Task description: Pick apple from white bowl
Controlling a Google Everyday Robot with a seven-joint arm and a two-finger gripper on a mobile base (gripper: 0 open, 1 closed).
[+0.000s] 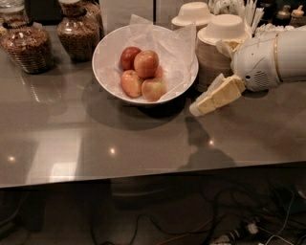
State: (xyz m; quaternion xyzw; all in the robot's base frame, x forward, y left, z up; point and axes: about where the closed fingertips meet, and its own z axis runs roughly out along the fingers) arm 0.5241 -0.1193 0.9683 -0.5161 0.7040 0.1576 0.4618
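A large white bowl (107,72) lined with crinkled white paper stands on the grey table (119,139). Several red-yellow apples (146,63) lie in it. My gripper (203,104) hangs on a white arm (275,57) coming in from the right. Its yellowish fingers (221,94) point down-left, just right of the bowl's rim and above the table. Nothing is held.
A stack of small off-white disposable bowls (222,43) stands right behind the gripper, with another bowl (193,13) further back. Two glass jars of brown food (26,43) (79,29) stand at the back left. Cables lie on the floor under the table.
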